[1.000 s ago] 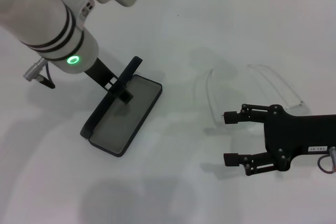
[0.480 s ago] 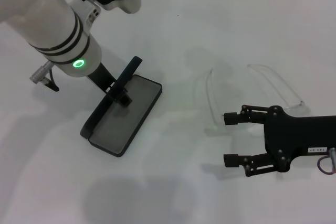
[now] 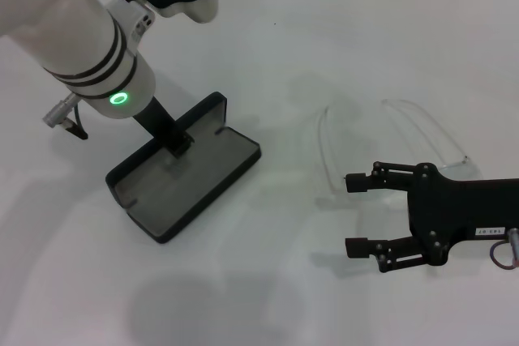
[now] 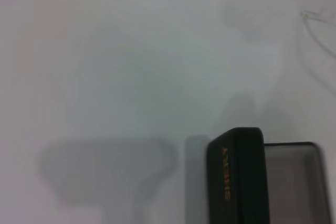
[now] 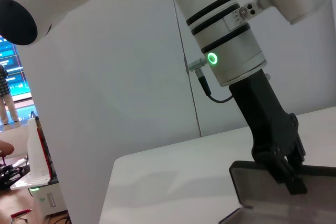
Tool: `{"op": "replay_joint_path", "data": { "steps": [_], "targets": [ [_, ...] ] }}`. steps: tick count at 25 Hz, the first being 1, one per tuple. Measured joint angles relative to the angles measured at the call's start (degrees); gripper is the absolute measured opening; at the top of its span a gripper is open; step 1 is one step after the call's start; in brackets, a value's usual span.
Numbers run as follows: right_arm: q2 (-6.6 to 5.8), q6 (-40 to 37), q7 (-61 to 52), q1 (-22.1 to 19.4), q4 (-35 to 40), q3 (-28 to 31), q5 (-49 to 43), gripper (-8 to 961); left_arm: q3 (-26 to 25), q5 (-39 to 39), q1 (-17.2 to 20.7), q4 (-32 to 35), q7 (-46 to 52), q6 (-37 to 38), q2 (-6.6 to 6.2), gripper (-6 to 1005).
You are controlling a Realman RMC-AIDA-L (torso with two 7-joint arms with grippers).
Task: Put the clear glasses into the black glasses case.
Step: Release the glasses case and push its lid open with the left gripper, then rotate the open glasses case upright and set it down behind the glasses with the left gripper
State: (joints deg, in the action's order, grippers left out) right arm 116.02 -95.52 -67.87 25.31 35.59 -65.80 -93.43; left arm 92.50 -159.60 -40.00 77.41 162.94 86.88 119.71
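The clear glasses (image 3: pixel 389 147) lie on the white table (image 3: pixel 324 30), arms pointing away from the robot, just beyond the right gripper (image 3: pixel 354 213), whose fingers are spread wide and hold nothing. The black glasses case (image 3: pixel 185 174) sits well apart to the left, lid up and grey lining showing, with the left gripper (image 3: pixel 180 145) down over the free edge of the lid; you cannot tell from any view whether its fingers are pinching the lid or merely resting against it.

Your main risk is the glasses themselves. They are nearly invisible against the white surface and look thin and light, so you may misjudge where the front piece is and close on air, or nudge them so they skate away. If you clamp one thin arm, the frame will likely swing and hang crooked, and then it may catch on the case rim instead of dropping in.

Watch the lid too. If the left gripper lets go, the lid may fall shut, or the case may slide when the glasses come in.
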Motion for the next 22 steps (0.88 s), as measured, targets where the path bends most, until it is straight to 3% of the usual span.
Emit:
{"op": "replay_joint_path", "data": {
  "steps": [7,14,22],
  "targets": [
    [0.00,0.0,0.0,-0.1,-0.1,0.1,0.0,863,0.3,-0.4,0.2,1.8,-2.4,-0.2,0.04,197],
    [-0.01,0.0,0.2,-0.4,-0.1,0.2,0.6,861,0.2,-0.4,0.7,5.4,-7.8,-3.0,0.07,194],
    [-0.03,0.0,1.1,-0.7,-1.1,0.2,1.3,858,0.7,3.5,2.4,6.2,-24.7,-10.2,0.09,194]
  ]
}}
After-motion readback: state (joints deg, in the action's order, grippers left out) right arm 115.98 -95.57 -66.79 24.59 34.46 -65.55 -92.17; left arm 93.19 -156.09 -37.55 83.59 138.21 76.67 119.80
